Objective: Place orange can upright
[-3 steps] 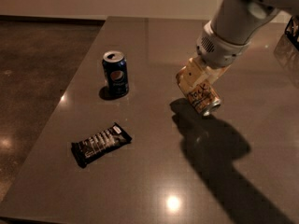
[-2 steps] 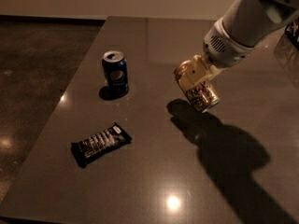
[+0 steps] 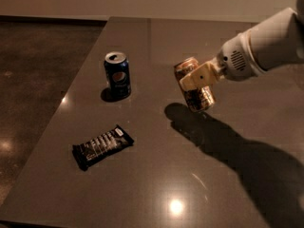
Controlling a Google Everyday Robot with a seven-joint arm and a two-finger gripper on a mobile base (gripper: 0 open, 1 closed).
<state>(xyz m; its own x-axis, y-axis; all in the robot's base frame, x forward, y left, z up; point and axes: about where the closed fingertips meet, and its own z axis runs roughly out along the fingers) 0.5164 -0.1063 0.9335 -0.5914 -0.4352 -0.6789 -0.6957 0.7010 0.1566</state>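
Note:
The orange can [image 3: 201, 99] has an orange-gold body with dark markings and a silver top. It is held tilted, top leaning to the upper left, just above the table, with its shadow under it. My gripper [image 3: 195, 79] comes in from the right on a white arm and is shut on the can's middle, one cream finger [image 3: 199, 75] across its front. The other finger is hidden behind the can.
A dark blue Pepsi can [image 3: 117, 74] stands upright to the left of the gripper. A black snack bar wrapper [image 3: 102, 146] lies nearer the front left. The grey table [image 3: 156, 184] has its left edge running diagonally, with dark floor beyond.
The arm has swung lower and more level. The can has shifted slightly left and turned from lying nearly sideways toward a more upright tilt.

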